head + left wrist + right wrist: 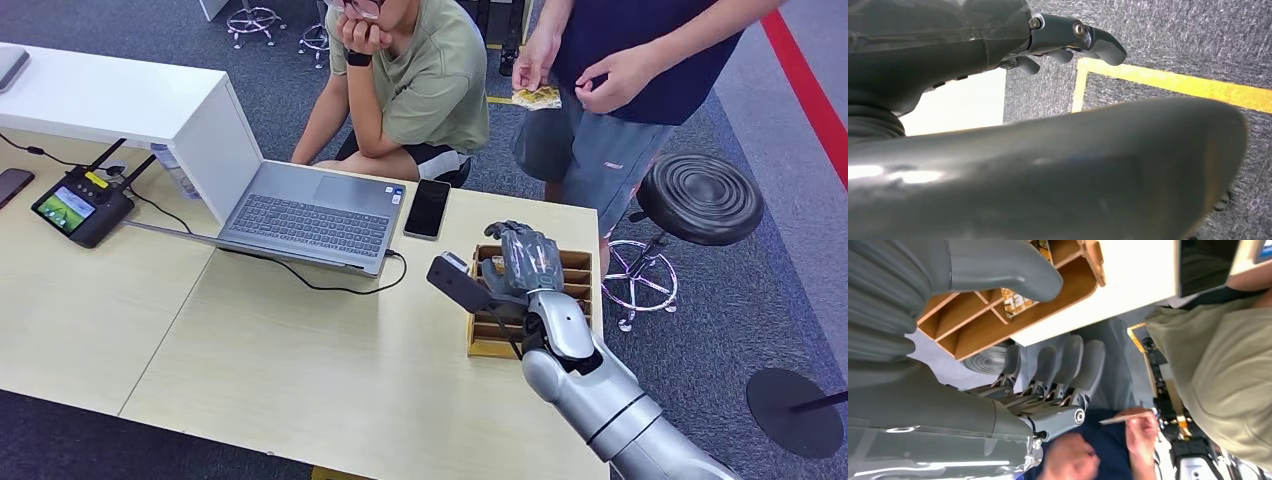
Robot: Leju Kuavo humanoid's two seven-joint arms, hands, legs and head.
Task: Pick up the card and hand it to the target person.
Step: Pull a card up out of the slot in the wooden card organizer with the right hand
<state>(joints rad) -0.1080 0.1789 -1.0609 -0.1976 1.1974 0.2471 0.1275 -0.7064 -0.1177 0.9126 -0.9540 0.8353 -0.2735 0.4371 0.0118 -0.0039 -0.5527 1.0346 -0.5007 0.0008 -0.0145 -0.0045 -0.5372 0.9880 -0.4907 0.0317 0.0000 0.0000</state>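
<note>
Head view: right hand (525, 262) hovers over the wooden slotted tray (578, 275) at the table's (330, 380) far right edge, fingers extended and apart, nothing held. Right wrist view shows two cards (1017, 301) standing in tray slots, yellow-patterned faces, thumb just beside one but not touching. The standing person (640, 60) beyond the tray already holds a similar yellow card (537, 97) in one hand, so part of the job may be done; can't tell if more handovers are due. Handling guess: card is thin, light, stiff-ish, slick-faced, flexes if squeezed flat. Best grip looks like a pinch on the exposed top edge between thumb and a finger, then a straight lift out of the slot; divider walls leave little room for anything wider. Left hand (1068, 42) hangs over the grey carpet near a yellow floor line (1168, 82), fingers loosely extended, empty. No legible writing or brand: card print too small, laptop (305, 210) stickers and controller (80, 205) screen unreadable.
</note>
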